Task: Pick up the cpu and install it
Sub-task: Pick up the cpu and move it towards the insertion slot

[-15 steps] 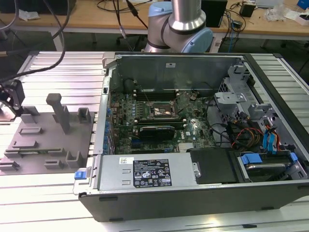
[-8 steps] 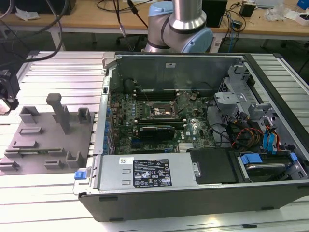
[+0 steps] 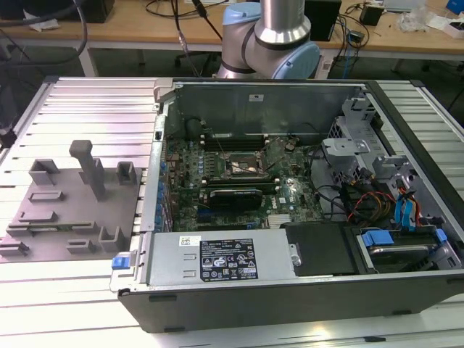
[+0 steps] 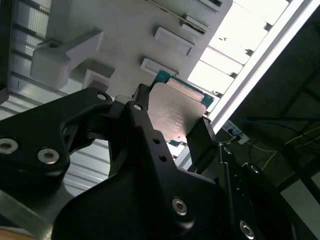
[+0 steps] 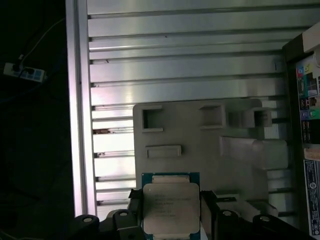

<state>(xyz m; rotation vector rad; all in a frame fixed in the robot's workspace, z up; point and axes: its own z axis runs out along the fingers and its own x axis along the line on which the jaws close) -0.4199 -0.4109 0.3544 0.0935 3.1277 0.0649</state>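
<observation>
Tool (image 5: 170, 214) is clamped on the cpu (image 5: 170, 202). Its black fingers (image 5: 134, 204) press on two opposite edges of the chip, and the silvery lid faces the camera in both wrist views. In the second wrist view a strip of green rim shows past the lid on the far edge.

Position: the cpu is held over the grey fixture plate (image 5: 200, 142), near one edge of it (how far above the plate cannot be told). The plate carries raised blocks and shallow pockets and lies flat on the slatted metal tabletop (image 5: 190, 65).

Exterior view:
- The fixture plate lies on the tabletop at the exterior view's left of the open computer case (image 3: 290, 308), just beside its side wall.
- The motherboard (image 3: 190, 194) lies flat inside the case. Its socket (image 3: 245, 168) is a dark square frame near the middle of the board, well apart from the plate.
- The arm (image 3: 279, 29) rises behind the case, at its far wall.
</observation>
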